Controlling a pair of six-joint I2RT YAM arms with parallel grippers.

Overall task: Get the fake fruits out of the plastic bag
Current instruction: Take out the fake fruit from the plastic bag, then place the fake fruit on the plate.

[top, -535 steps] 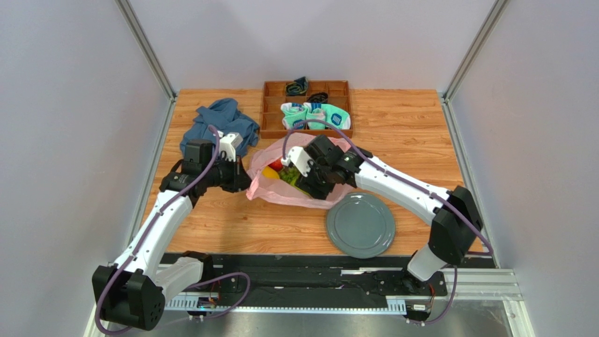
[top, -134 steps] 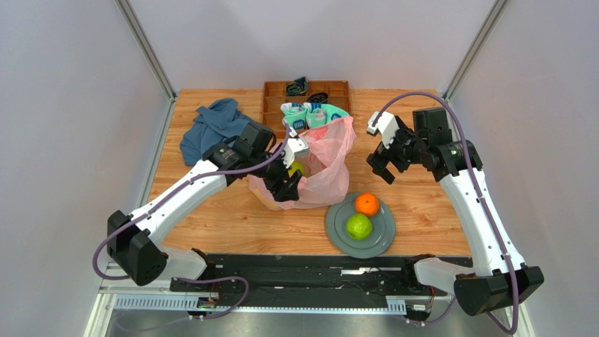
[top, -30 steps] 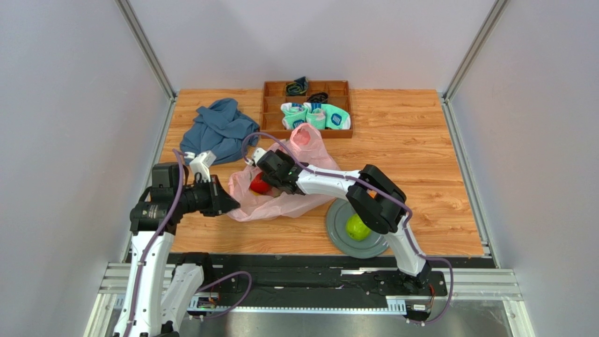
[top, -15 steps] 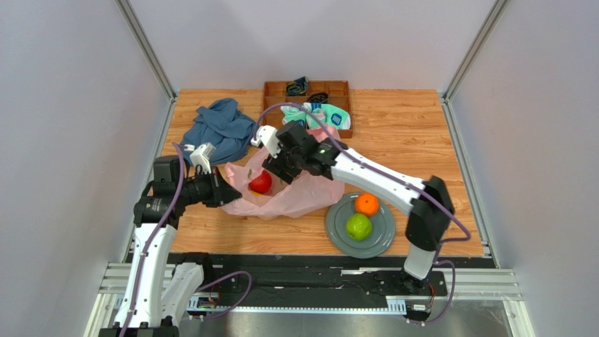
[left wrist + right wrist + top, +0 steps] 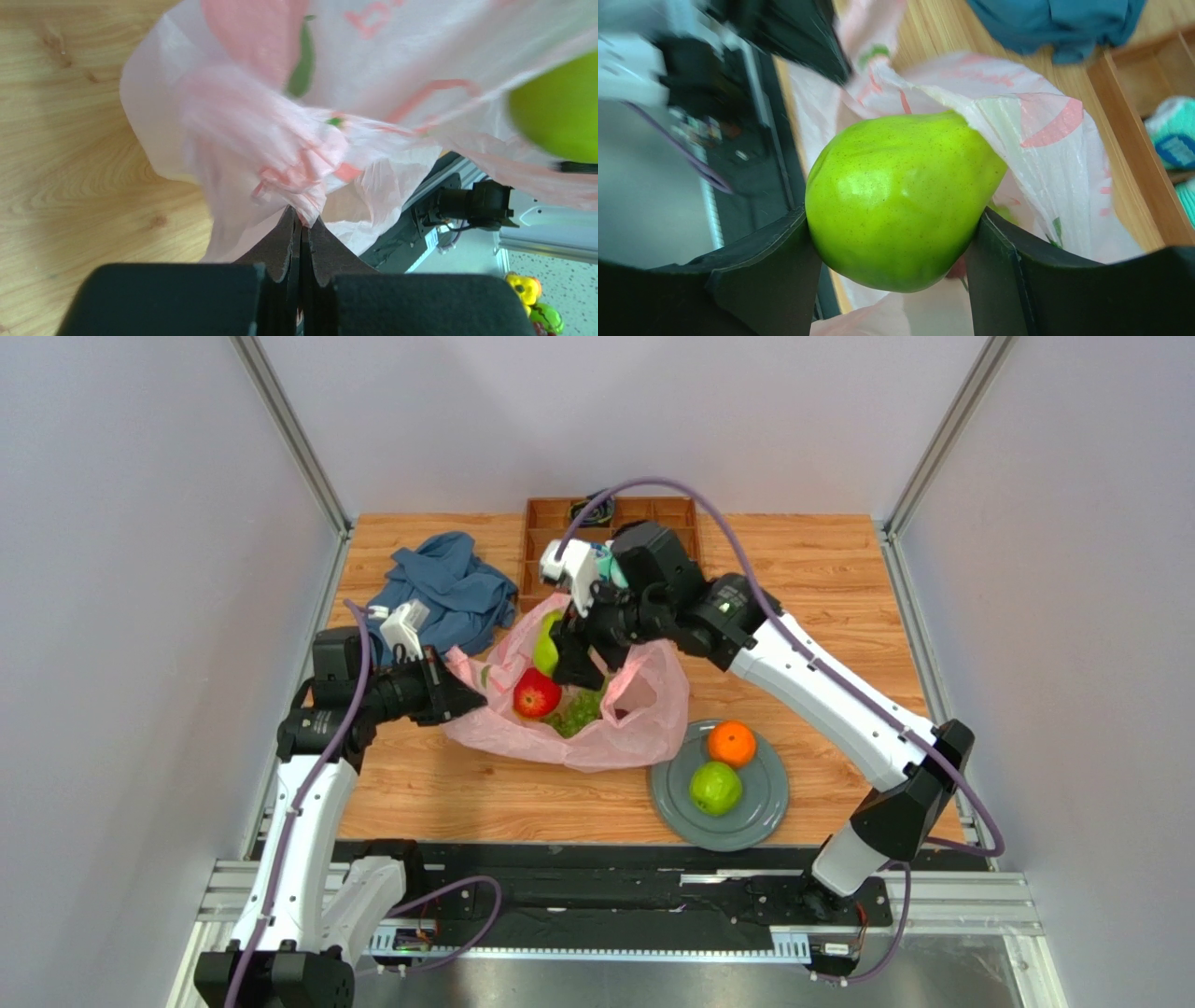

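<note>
Over the wooden table point(image 5: 814, 588), right tool point(image 5: 892, 238) clasps a green pear point(image 5: 899, 182), left tool point(image 5: 300, 231) pinches the plastic bag point(image 5: 231, 126)

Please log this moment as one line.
left gripper: shut on plastic bag | right gripper: holds green pear | plate: orange, green apple | bag: red apple, grapes

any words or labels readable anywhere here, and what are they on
No text reads whole.
plastic bag: red print, maybe a "b" at the top edge of the left wrist view, cut off and blurred; the rest is unreadable.
socks: blue patch, too blurred to read.
green pear: no label shows.
</note>
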